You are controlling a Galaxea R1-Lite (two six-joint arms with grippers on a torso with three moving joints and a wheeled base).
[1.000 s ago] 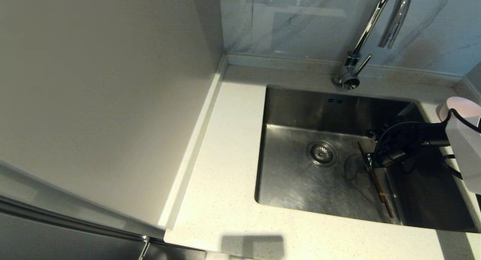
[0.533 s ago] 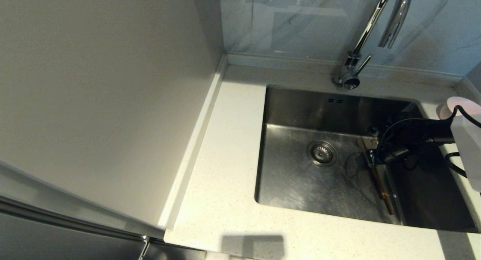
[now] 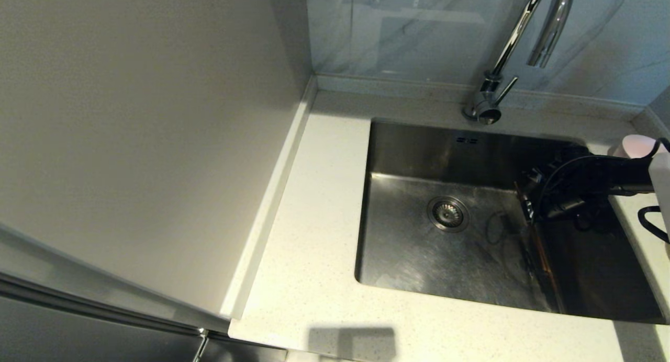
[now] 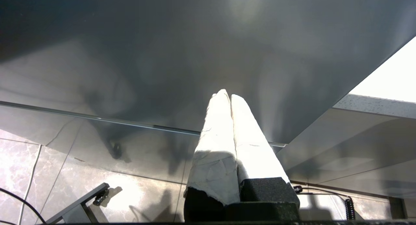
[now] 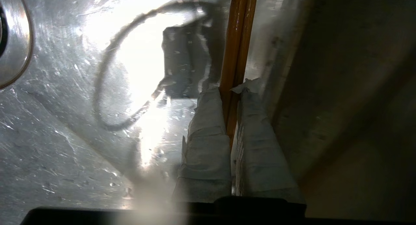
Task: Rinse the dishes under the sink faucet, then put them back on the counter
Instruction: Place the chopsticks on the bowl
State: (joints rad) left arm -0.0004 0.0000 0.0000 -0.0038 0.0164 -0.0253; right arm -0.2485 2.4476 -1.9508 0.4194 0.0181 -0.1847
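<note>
My right gripper reaches into the right side of the sink and is shut on the two brown chopsticks, near their far end. They slope down along the right wall toward the front. In the right wrist view the taped fingers of the right gripper pinch the chopsticks above the wet basin floor. The pale pink bowl stands on the counter behind my right arm. The faucet rises at the back. The yellow-green bowl is out of view. My left gripper is shut and empty, parked in front of the tall panel on the left.
The round strainer drain sits mid-basin, with two overflow slots on the back wall. A beige wall panel borders the counter on the left. The faucet's lever sticks out at its base.
My right gripper has moved right and toward the back of the sink, carrying the chopsticks closer to the right wall. The left arm has not moved.
</note>
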